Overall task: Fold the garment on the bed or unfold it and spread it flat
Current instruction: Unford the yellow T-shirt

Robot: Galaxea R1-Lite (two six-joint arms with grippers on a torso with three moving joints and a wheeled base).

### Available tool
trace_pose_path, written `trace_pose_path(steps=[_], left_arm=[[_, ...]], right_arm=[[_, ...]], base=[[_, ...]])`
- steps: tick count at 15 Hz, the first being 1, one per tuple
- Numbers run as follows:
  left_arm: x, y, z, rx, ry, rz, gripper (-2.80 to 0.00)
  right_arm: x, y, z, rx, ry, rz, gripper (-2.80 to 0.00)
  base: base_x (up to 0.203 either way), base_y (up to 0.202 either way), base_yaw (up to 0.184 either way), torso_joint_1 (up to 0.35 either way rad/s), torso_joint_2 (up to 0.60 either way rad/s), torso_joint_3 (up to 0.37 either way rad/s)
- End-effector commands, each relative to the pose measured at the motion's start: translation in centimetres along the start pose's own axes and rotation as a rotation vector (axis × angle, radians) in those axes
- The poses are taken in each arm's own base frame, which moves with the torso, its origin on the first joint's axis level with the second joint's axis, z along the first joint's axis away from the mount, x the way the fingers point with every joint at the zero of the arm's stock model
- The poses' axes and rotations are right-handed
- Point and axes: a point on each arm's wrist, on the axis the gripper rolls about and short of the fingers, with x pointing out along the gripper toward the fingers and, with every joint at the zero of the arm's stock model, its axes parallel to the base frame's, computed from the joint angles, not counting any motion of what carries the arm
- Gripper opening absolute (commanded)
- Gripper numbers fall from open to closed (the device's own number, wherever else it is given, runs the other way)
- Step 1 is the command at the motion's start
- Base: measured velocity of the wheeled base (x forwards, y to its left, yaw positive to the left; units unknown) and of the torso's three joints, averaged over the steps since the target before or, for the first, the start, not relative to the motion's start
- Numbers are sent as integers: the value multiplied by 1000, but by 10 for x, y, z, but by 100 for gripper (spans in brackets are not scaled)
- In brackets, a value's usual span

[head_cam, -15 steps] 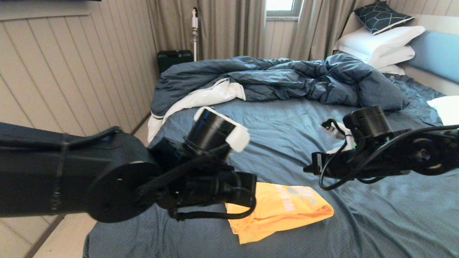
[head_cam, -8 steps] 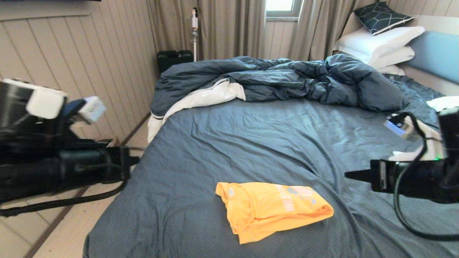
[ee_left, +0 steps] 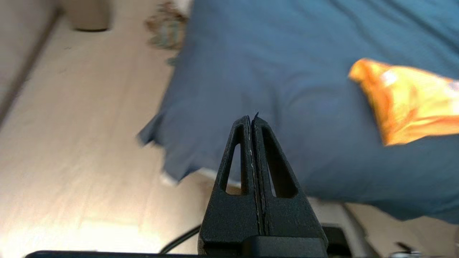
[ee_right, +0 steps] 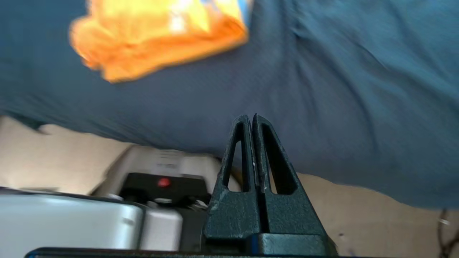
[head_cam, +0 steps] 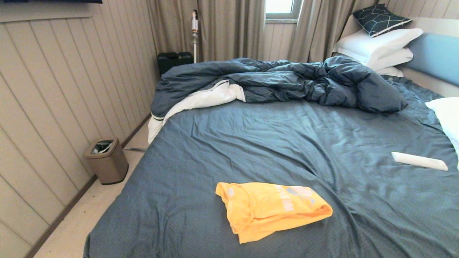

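Observation:
The yellow garment (head_cam: 272, 209) lies in a folded, bunched bundle near the front edge of the bed (head_cam: 272, 143), pale print showing on top. Neither arm appears in the head view. In the left wrist view my left gripper (ee_left: 251, 119) is shut and empty, off the bed's front left corner above the floor, with the garment (ee_left: 408, 102) well away from it. In the right wrist view my right gripper (ee_right: 251, 118) is shut and empty too, by the bed's front edge, and the garment (ee_right: 157, 39) lies far from it.
A rumpled dark blue duvet (head_cam: 279, 80) with white underside fills the far half of the bed. White pillows (head_cam: 380, 44) lean on the light blue headboard (head_cam: 435, 55). A white remote (head_cam: 419, 161) lies at the right. A small bin (head_cam: 107, 161) stands by the left wall.
Both arms have pulled back out of the head view, left arm leftward and right arm rightward. The garment has not moved. The bin and remote are now uncovered.

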Motion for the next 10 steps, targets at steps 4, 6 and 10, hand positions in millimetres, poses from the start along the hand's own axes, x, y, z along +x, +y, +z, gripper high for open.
trace_pose_path(steps=[4,6,10], left_arm=[[-21,22,-65,18,-94,163,-280],[-20,21,-67,22,-81,173,-280],[-20,18,-93,-8,-98,281,-280]], right_arm=[[-5,-16,-59,-13,-164,-109,-280],[3,-17,-63,-62,-174,-130,-280],[13,-25,-76,-58,-153,-365,-280]], base=[[0,0,0,0,0,0],[0,0,0,0,0,0],[0,0,0,0,0,0]])
